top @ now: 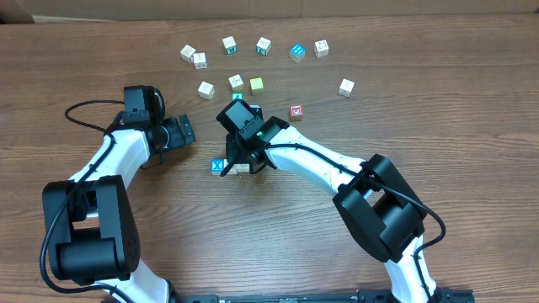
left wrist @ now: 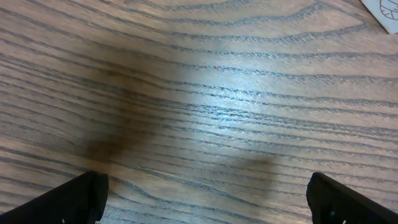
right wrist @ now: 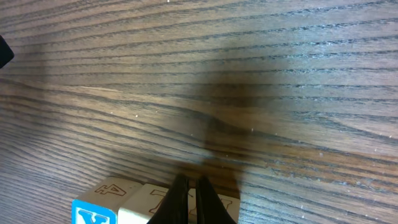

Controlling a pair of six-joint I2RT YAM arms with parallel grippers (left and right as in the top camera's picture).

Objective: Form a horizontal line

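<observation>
A short row of letter blocks lies mid-table: a blue X block [top: 218, 166] with two wooden blocks [top: 242, 168] to its right. In the right wrist view the blue X block [right wrist: 93, 214] sits beside two wooden letter blocks [right wrist: 115, 188] [right wrist: 158, 202]. My right gripper [top: 244, 156] [right wrist: 191, 186] is shut and empty, with its tips just over the wooden block at the row's right end. My left gripper [top: 181, 130] [left wrist: 205, 199] is open and empty over bare wood, left of the row.
Several loose blocks lie scattered at the back: white ones [top: 200, 60] [top: 346, 87], a blue one [top: 297, 52], a yellow-green one [top: 256, 85] and a red one [top: 296, 111]. A white block corner [left wrist: 385, 12] shows in the left wrist view.
</observation>
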